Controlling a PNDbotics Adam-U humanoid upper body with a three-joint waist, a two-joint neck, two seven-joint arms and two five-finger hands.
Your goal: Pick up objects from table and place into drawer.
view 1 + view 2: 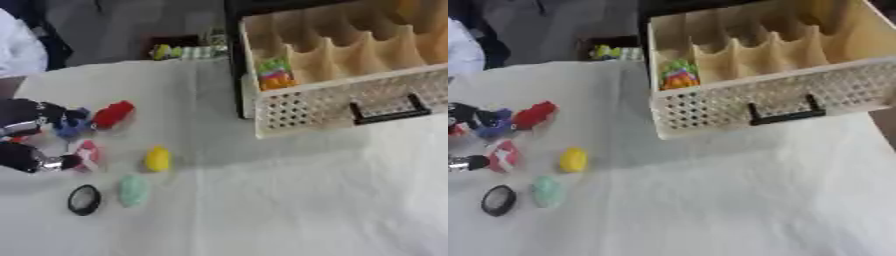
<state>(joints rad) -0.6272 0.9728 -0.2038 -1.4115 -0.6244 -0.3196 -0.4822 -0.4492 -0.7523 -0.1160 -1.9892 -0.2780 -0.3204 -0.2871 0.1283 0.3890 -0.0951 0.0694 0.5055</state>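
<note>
Soft overall blur, even daylight

This looks like a robot test room or lab rather than a home. A table [289, 200] draped in a plain white cloth fills most of the frame — on it, at upper right, stands a pale wooden drawer [798, 95] with a perforated front and slotted dividers. At left lie small coloured sample things, set out apart — bare grey floor [122, 25] shows along the top.
</note>
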